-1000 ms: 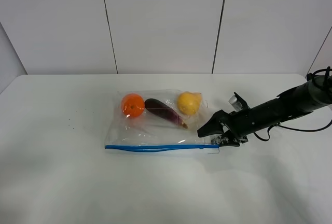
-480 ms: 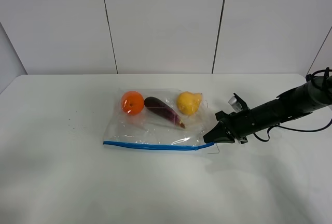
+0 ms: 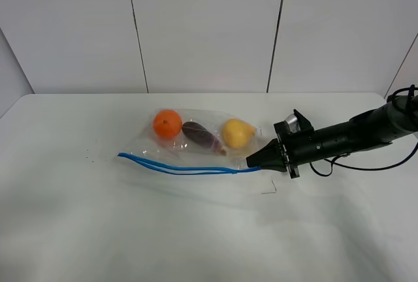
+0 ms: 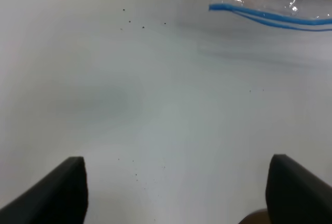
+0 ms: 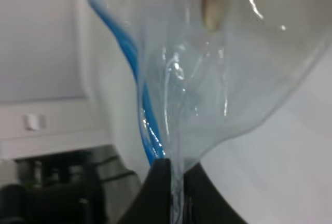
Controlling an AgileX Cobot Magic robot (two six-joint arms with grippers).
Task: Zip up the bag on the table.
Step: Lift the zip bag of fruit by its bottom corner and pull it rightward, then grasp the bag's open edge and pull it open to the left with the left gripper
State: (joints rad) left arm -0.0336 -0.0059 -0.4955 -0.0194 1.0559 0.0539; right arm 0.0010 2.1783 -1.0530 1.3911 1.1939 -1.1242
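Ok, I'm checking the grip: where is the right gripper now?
Exterior high view: the right gripper is right of centre, shut on the bag at the right end of its zipper strip, beside the yellow pear.

The bag (image 3: pixel 202 156) is clear, glossy, crinkled plastic film; the strip (image 3: pixel 196 171) along its six o'clock edge is smooth blue plastic. The table (image 3: pixel 98 230) is matt white, faintly speckled at the bag's nine o'clock. The right gripper (image 3: pixel 251 162) looks matt black

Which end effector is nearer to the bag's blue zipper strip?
Right. The right end effector grips the zipper strip's end at the bag corner; the left end effector hangs open over table, short of the strip.
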